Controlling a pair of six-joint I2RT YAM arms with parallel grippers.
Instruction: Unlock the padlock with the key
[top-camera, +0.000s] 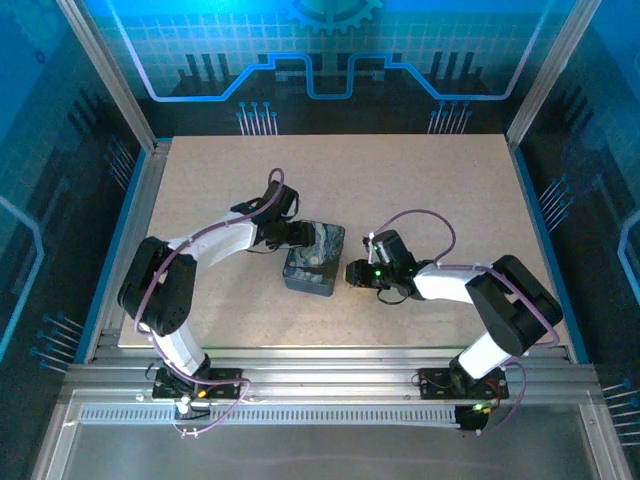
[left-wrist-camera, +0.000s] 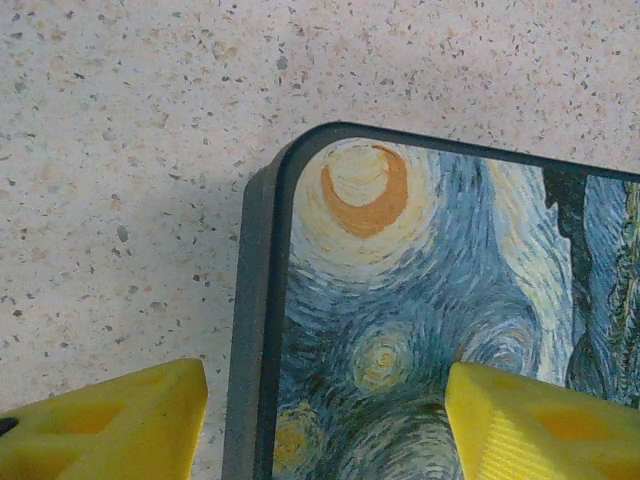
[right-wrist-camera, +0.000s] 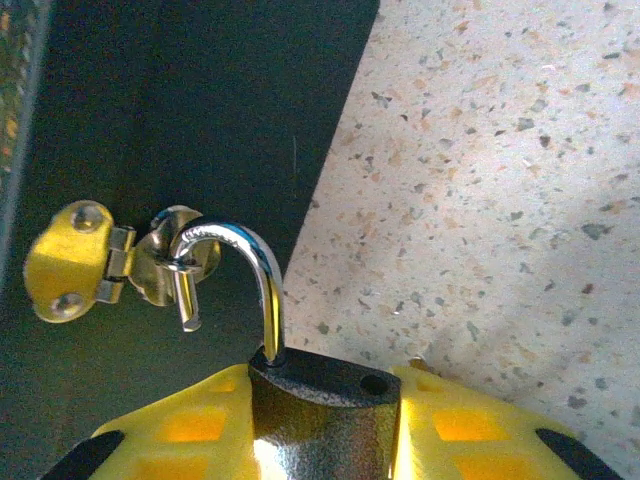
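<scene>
R gripper (right-wrist-camera: 325, 432) clamped on padlock (right-wrist-camera: 320, 400) body — shackle (right-wrist-camera: 262, 268) sprung open, hooked thru tin (left-wrist-camera: 420, 290) hasp (right-wrist-camera: 75, 262); L gripper (left-wrist-camera: 325, 412) open — straddling tin edge.

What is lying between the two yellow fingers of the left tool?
The left wrist view shows the tin box, rim and painted lid, between fingers of the left tool.

tin box (top-camera: 314, 258) between both arms, padlock (right-wrist-camera: 320, 410) hooked on its hasp (right-wrist-camera: 100, 262), far table (top-camera: 400, 170) open
</scene>
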